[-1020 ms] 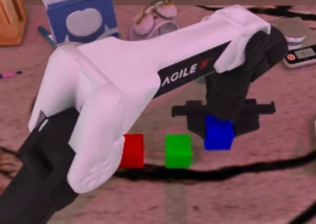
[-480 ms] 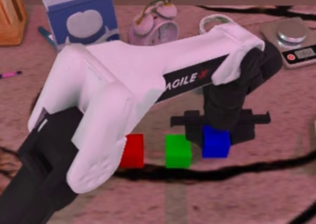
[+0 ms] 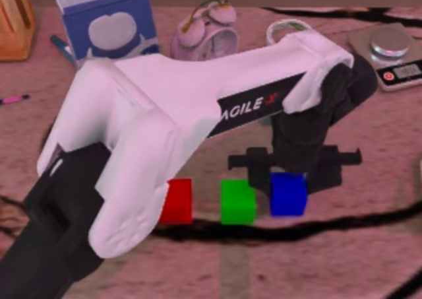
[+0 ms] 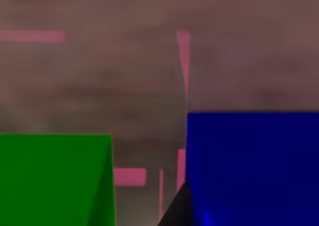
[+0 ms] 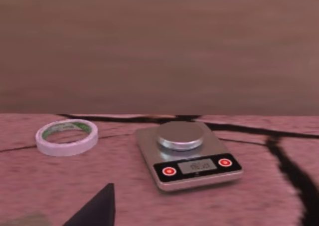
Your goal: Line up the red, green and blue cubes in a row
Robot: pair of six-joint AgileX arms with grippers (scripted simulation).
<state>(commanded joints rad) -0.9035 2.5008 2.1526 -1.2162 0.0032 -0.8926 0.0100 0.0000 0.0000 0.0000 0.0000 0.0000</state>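
half the red cube [image 3: 177, 200] hides under my arm; left claw [image 3: 288, 180] has let go of blue cube [image 3: 288, 194].

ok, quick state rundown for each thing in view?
red cube: on table, left end of row
green cube: on table, middle
blue cube: beside green, narrow gap, under left gripper
carton: upright
alarm clock: upright
tape roll: flat
scale: pan empty
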